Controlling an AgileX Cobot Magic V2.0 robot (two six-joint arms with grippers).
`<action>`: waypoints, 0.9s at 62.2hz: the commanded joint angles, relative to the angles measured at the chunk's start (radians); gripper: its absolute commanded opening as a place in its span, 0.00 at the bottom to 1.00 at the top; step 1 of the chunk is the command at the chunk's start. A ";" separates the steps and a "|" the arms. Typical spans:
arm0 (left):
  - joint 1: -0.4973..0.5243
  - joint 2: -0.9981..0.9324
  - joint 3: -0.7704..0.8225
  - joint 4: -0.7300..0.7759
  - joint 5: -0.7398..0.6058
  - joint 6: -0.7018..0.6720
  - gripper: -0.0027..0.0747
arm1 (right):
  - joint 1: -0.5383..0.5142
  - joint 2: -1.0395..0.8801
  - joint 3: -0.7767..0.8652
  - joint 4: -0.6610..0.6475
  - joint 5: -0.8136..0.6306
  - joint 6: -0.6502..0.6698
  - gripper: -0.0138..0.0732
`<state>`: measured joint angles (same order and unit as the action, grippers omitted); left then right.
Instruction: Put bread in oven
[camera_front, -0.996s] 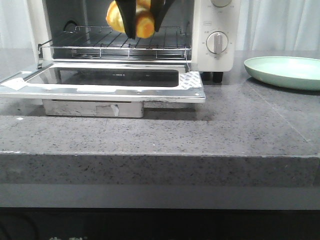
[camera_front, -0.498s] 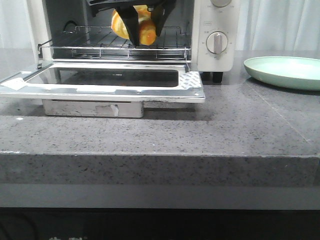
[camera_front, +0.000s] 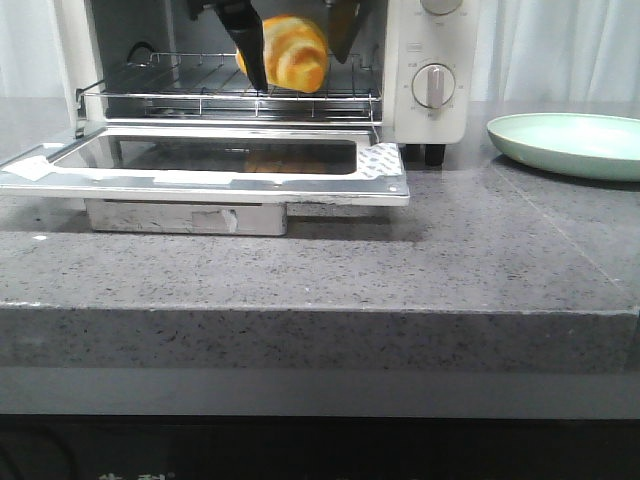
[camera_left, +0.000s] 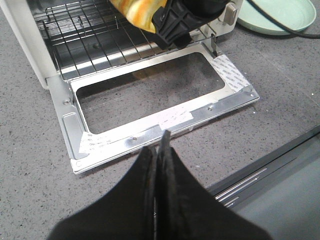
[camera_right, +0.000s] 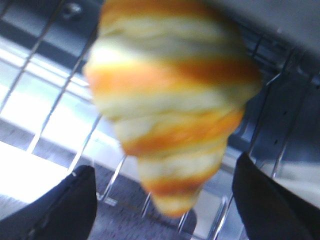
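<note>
The white oven (camera_front: 433, 120) stands at the back with its glass door (camera_front: 200, 180) folded down flat. The golden striped bread (camera_front: 290, 52) is inside the oven mouth, right at the wire rack (camera_front: 170, 96); I cannot tell if it rests on it. My right gripper (camera_front: 297, 68) is open, its fingers (camera_front: 247, 42) spread to either side of the bread and clear of it. In the right wrist view the bread (camera_right: 172, 110) is blurred between the parted gripper (camera_right: 165, 200). My left gripper (camera_left: 161, 145) is shut and empty, above the counter in front of the door (camera_left: 150, 130).
A pale green plate (camera_front: 570, 140) sits on the grey counter right of the oven; it also shows in the left wrist view (camera_left: 280, 15). The open door juts out over the counter. The counter's front edge (camera_front: 320, 312) runs close below.
The right gripper has opened: its fingers, which pinched the bread, now stand apart. The bread has shifted slightly right and down, toward the rack.
</note>
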<state>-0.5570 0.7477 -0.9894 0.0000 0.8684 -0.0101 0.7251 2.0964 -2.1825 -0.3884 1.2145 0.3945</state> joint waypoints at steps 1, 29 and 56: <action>-0.002 -0.004 -0.026 0.000 -0.076 -0.004 0.01 | 0.015 -0.106 -0.011 -0.020 -0.004 -0.004 0.83; -0.002 -0.004 -0.026 0.000 -0.083 -0.004 0.01 | 0.017 -0.489 0.491 -0.046 -0.190 0.012 0.83; -0.002 -0.004 -0.026 0.000 -0.082 -0.004 0.01 | -0.270 -1.003 1.058 0.047 -0.395 0.010 0.83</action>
<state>-0.5570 0.7477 -0.9894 0.0000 0.8590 -0.0101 0.4866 1.2064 -1.1679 -0.3375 0.8932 0.4055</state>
